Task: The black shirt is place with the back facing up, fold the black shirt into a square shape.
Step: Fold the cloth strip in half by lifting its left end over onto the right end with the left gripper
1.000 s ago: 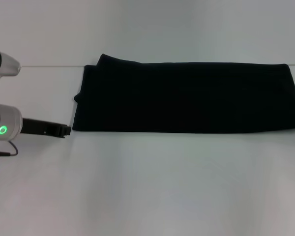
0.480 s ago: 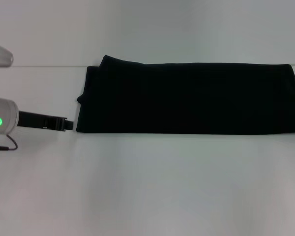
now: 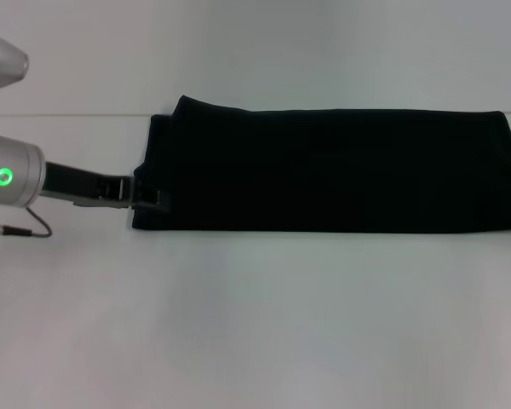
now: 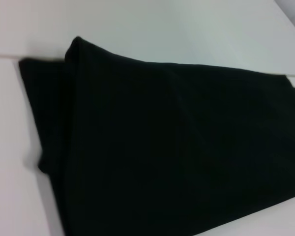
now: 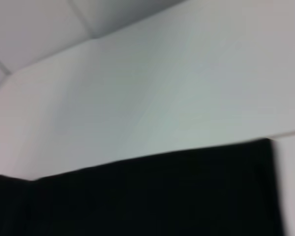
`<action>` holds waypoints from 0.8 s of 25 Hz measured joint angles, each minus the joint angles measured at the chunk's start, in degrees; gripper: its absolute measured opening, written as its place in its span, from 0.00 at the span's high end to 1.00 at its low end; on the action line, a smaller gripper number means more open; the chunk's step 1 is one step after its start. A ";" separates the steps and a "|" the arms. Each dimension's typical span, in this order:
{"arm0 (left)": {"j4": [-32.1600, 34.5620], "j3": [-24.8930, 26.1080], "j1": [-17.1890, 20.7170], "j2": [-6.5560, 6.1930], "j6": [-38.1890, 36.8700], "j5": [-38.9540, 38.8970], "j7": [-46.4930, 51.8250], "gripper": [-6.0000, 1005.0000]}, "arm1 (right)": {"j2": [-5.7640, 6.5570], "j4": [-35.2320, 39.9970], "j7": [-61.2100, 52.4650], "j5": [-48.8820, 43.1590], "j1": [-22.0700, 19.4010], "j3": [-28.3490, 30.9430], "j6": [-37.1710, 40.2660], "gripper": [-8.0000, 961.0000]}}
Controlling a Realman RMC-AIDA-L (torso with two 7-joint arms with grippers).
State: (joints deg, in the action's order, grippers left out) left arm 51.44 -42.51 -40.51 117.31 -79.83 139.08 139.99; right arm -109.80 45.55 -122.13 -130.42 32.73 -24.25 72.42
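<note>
Now we are reaching our left gripper (image 3: 149, 198) to the black shirt (image 3: 332, 170), a long folded band lying across the white table (image 3: 255, 324), its end at nine o'clock. We cannot tell how wide it is. We should grab every layer, then fold toward three o'clock.

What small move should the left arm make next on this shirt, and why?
Probably open the left gripper and lower it to the near-left corner of the black shirt. In the head view the gripper tip overlaps that end, and the shirt lies as a long strip, so it likely needs this end carried toward the right to become square. The right arm is out of view.
</note>
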 joint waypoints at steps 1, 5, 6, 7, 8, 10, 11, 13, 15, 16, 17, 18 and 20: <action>-0.51 0.10 -0.42 -0.25 -0.33 -0.01 1.40 0.76 | -0.14 -0.13 0.70 0.67 0.43 -0.07 0.78 0.45; -5.21 0.52 -2.61 -1.96 -1.10 -0.05 9.04 0.54 | -1.15 -0.49 4.39 1.54 2.54 -0.21 2.48 0.27; -6.98 1.02 -3.25 -2.46 -1.05 -0.08 10.95 0.49 | -1.35 -0.92 5.27 1.55 3.04 -0.21 2.66 0.25; -8.62 1.89 -3.72 -2.84 -0.93 -0.12 12.63 0.45 | -1.47 -1.56 6.32 1.57 3.55 -0.22 2.70 0.23; -10.34 3.14 -4.11 -3.17 -0.84 -0.12 14.36 0.41 | -1.53 -2.22 7.36 1.60 4.03 -0.19 2.74 0.21; -12.62 5.28 -4.52 -3.48 -0.73 -0.13 16.31 0.37 | -1.57 -3.45 9.57 1.67 4.89 -0.20 2.81 0.17; -12.62 5.28 -4.52 -3.48 -0.73 -0.13 16.31 0.35 | -1.60 -4.04 10.69 1.71 5.28 -0.20 2.78 0.15; -15.27 7.98 -4.79 -3.74 -0.37 -0.13 18.57 0.31 | -1.65 -4.98 12.51 1.72 6.00 -0.23 2.55 0.11; -19.94 13.42 -4.21 -3.81 0.96 -0.13 24.80 0.27 | -1.66 -5.40 13.77 1.73 6.41 -0.22 2.27 0.07; -20.50 14.15 -3.92 -3.67 1.21 -0.13 25.87 0.25 | -1.71 -5.47 14.23 1.74 6.55 -0.21 2.24 0.06; -20.97 14.72 -3.66 -3.51 1.43 -0.13 26.73 0.23 | -1.79 -5.49 14.63 1.75 6.63 -0.20 2.07 0.06; -21.72 15.77 -3.27 -3.25 1.88 -0.13 27.74 0.21 | -1.92 -5.50 15.03 1.75 6.70 -0.17 1.77 0.06; -22.88 17.19 -2.88 -2.98 2.72 -0.12 28.48 0.18 | -2.19 -5.55 15.66 1.75 6.77 -0.14 1.02 0.05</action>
State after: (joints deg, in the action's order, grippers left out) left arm 28.56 -25.32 -43.39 114.33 -77.11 138.96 168.47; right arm -112.00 40.01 -106.47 -128.67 39.49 -24.40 73.44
